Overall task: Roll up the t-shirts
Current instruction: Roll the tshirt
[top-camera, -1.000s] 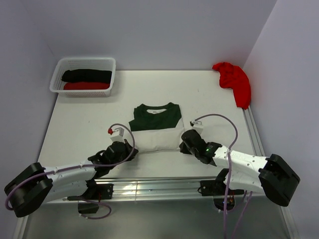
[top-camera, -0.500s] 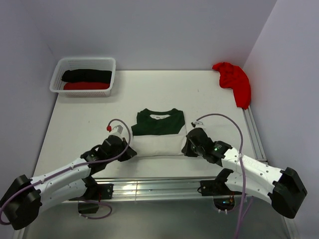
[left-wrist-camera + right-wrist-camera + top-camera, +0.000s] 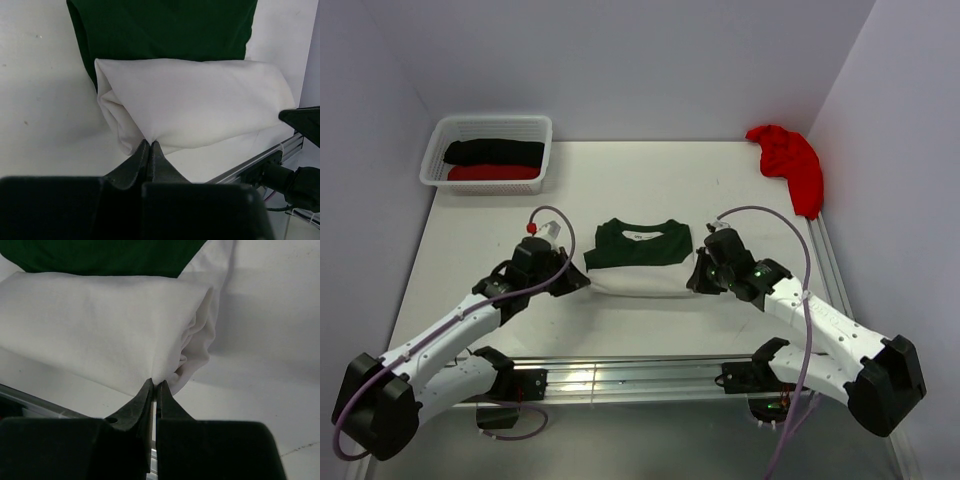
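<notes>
Top external view: the tee (image 3: pixel 638 262) lies mid-surface, its white hem end rolled, long axis running left to right between the arms. Left fingers (image 3: pixel 141 161) and right fingers (image 3: pixel 147 399) are clenched on opposite roll ends; the unrolled green part lies beyond, away from both.

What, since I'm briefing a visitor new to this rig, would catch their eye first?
The left gripper and right gripper pinch opposite ends of the partly rolled white t-shirt in the middle. A red t-shirt lies at the far right corner, and the white basket far left holds a black roll and a red roll.
</notes>
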{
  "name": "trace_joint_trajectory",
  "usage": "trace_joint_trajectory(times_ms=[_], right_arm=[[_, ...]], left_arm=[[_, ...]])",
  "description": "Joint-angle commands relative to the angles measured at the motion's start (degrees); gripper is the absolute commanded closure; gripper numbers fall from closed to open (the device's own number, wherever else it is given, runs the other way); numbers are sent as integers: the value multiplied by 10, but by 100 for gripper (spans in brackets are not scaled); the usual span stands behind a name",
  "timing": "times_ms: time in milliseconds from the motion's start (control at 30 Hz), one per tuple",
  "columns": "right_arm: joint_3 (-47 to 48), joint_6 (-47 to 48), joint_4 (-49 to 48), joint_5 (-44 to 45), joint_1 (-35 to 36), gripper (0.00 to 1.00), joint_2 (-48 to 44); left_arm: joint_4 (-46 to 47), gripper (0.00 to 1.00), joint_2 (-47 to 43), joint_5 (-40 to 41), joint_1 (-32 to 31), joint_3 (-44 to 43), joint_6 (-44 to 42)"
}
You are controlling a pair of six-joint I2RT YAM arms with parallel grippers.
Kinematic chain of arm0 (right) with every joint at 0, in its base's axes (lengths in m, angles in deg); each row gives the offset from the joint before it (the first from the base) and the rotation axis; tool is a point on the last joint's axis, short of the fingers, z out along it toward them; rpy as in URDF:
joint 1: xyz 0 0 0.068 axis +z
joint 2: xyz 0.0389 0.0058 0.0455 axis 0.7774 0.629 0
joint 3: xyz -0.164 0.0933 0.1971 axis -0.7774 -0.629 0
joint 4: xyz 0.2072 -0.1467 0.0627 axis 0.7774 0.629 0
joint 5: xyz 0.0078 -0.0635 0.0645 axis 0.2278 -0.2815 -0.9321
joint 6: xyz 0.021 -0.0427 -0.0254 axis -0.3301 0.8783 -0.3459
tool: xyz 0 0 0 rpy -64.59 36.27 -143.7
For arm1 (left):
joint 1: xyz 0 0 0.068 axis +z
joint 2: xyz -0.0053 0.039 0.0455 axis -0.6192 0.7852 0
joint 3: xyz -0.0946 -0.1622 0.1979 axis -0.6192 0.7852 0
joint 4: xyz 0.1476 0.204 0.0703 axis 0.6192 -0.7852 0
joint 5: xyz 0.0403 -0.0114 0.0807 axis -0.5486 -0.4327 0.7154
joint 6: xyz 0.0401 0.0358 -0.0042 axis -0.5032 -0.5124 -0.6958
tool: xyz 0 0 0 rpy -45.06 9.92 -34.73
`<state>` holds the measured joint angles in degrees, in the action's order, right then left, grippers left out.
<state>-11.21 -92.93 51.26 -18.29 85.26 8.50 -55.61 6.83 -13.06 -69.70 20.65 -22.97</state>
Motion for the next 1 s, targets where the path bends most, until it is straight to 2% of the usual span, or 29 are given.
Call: trace_joint_trajectory(times_ms=[0,333,600,833,967], right_arm=[[48,38,18,-8,-31,100,21],[129,70,3,-44,-101,100,141],[206,81,-16,-64,-162,100,263],[269,74,-26,-45,-187,100,377],[260,65,-36,-31,-187,100,422]], left_arm=[[-10,100,25,-14,23,-41,-42],[4,100,147,-34,78,-133,-90],[19,100,294,-51,133,-231,-124],[19,100,436,-31,147,-324,-134],[22,100,494,-25,147,-356,-135]])
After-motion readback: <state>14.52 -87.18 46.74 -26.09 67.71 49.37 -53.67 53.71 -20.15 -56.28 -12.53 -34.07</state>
